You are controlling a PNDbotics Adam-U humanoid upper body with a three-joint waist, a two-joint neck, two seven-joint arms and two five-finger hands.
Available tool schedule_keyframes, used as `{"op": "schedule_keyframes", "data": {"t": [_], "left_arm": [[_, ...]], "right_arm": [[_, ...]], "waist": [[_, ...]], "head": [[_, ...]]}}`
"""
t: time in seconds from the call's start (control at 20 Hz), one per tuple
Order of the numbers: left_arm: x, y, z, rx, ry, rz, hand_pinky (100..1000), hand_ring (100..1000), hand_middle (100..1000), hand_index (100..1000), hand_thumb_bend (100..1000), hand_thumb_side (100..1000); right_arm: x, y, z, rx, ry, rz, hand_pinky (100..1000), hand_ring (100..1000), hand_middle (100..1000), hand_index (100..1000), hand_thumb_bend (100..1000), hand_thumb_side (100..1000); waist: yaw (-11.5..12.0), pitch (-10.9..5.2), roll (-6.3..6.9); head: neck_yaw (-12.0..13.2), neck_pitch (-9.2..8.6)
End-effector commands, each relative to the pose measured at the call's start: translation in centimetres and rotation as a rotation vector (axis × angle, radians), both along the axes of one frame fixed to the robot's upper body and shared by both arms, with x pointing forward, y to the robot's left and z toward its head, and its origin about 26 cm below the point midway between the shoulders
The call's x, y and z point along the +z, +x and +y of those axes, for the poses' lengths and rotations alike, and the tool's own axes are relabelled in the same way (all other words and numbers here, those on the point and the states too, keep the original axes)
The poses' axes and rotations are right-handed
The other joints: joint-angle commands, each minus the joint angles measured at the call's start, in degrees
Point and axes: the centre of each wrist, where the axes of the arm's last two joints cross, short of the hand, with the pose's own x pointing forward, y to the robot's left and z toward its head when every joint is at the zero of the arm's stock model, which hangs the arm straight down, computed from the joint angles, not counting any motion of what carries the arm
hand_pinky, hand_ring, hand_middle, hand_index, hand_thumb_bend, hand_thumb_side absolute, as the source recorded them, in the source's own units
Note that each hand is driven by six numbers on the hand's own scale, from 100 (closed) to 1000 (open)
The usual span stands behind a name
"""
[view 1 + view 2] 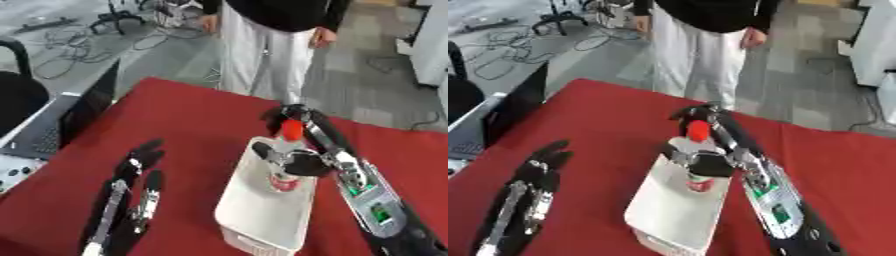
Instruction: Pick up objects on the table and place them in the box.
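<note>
A white box (254, 220) stands on the red table (184, 120), right of centre. My right arm reaches over it from the lower right. My right hand (294, 114) hangs above the box's far end with its fingers curled round the upper part of an upright bottle with a red cap. Lower on the bottle is a red and white label (283, 183), partly hidden by the arm's dark and silver joint. My left hand (131, 195) hangs open above the cloth, left of the box, fingers pointing away from me.
An open laptop (52, 127) sits at the table's left edge, with a black chair (17, 90) behind it. A person in white trousers (262, 50) stands beyond the far edge. Cables lie on the floor at the upper left.
</note>
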Motion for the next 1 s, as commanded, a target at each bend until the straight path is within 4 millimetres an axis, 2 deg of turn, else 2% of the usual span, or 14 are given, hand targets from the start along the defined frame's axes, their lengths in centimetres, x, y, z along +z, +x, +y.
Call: {"op": "schedule_keyframes", "data": {"t": [0.05,0.2,0.35,0.4,0.55,0.6,0.65,0.9,1.0], "left_arm": [[0.5,0.1,-0.1,-0.015,0.003,-0.017,855,858,862,939,100,904],[0.5,0.1,-0.1,-0.014,0.003,-0.014,855,858,862,939,100,904],[0.4,0.0,-0.1,-0.011,0.002,-0.011,856,858,863,939,100,904],[0.3,0.0,0.0,-0.010,0.002,-0.009,856,858,863,939,100,904],[0.1,-0.1,0.1,-0.005,0.002,-0.003,856,858,863,939,100,904],[0.1,-0.1,0.1,-0.004,0.002,0.000,856,858,862,939,100,904],[0.0,-0.1,0.1,-0.003,0.001,0.002,856,858,863,939,100,904],[-0.5,-0.3,0.6,0.015,0.005,0.019,857,858,863,940,100,904],[-0.6,-0.4,0.7,0.023,0.008,0.027,857,858,863,940,100,905]], "right_arm": [[1.6,-0.1,0.2,0.022,0.008,-0.058,844,914,932,954,575,548],[1.6,-0.1,0.2,0.032,0.006,-0.070,871,937,954,977,594,571],[1.8,-0.2,0.3,0.045,0.002,-0.087,886,944,959,990,608,647],[2.0,-0.3,0.3,0.047,0.003,-0.094,884,942,957,990,614,621],[3.0,-0.5,0.2,0.060,0.032,-0.114,846,918,938,978,606,636],[3.4,-0.6,0.1,0.062,0.042,-0.121,844,917,939,978,560,771],[3.7,-0.6,-0.1,0.062,0.052,-0.126,840,914,934,975,592,649],[4.7,-0.8,-1.2,0.063,0.098,-0.093,798,879,898,948,483,705],[4.8,-0.8,-1.8,0.053,0.108,-0.079,770,857,873,912,359,755]], "waist": [[0.0,-0.65,0.24],[-0.1,-0.73,0.25],[-0.3,-0.92,0.33],[-0.4,-1.02,0.36],[-1.0,-1.49,0.50],[-1.2,-1.66,0.56],[-1.6,-1.86,0.62],[-4.1,-3.06,0.69],[-5.5,-3.68,0.69]], "head": [[-0.6,-0.77],[-0.8,-0.72],[-0.8,-0.53],[-0.8,-0.46],[-0.7,-0.34],[-0.7,-0.32],[-0.6,-0.29],[1.0,0.01],[2.1,0.03]]}}
